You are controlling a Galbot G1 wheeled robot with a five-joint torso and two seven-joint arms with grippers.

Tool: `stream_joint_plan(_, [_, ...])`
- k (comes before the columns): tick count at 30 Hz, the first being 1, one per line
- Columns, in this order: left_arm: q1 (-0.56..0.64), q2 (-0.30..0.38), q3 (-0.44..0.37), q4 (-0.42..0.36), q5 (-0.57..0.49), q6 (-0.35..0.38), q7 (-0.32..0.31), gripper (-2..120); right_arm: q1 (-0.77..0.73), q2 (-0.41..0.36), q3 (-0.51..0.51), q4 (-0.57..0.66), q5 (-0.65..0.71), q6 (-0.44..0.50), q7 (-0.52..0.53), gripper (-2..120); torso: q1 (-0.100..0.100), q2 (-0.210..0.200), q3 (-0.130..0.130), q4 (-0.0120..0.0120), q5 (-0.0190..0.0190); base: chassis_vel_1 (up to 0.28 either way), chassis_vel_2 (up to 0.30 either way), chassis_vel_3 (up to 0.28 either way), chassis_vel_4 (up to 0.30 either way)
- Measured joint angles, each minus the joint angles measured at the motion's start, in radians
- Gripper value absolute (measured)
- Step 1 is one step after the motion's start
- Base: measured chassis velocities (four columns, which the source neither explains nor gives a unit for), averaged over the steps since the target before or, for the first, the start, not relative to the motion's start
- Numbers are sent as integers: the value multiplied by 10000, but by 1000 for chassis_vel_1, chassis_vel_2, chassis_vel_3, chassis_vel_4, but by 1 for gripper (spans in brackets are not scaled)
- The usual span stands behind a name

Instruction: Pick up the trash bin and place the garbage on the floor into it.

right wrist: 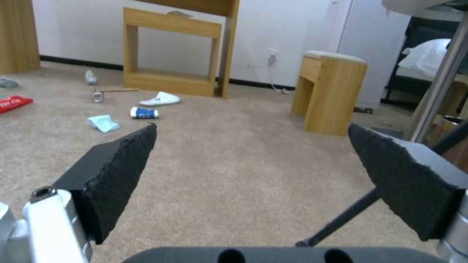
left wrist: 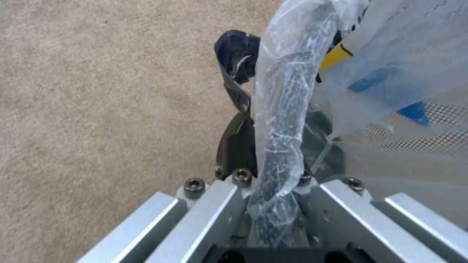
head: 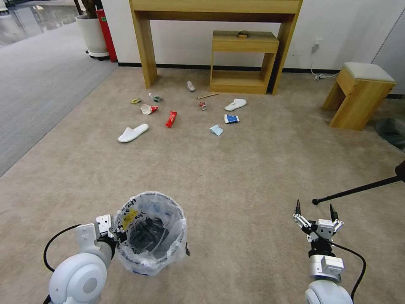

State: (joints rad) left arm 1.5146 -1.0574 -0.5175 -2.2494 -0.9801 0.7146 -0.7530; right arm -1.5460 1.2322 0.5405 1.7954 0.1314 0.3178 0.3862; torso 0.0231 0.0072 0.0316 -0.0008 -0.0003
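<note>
Plastic-lined trash bin (head: 150, 233): our left gripper (head: 114, 234) fingers (left wrist: 235, 144) clamp its rim; beside the bin, our right gripper (head: 315, 209) fingers stand spread, holding nothing.

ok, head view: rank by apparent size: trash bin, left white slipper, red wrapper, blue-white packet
Largest to smallest, as they appear:
1. trash bin, far nearer the camera, so inflated
2. left white slipper
3. red wrapper
4. blue-white packet, close to the wrapper; unsure

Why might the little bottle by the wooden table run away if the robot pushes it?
The bottle lies on its side and looks round, so it would probably roll. It looks small and likely light. The carpet floor may slow it down.
</note>
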Motion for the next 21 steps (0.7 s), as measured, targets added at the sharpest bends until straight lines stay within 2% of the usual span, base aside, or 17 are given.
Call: stream_joint_plan(21, [97, 35, -25, -70, 206, -97, 89, 0, 101, 1, -65, 84, 31, -112, 67, 100, 1, 2, 0, -1, 1, -102, 105, 112, -107])
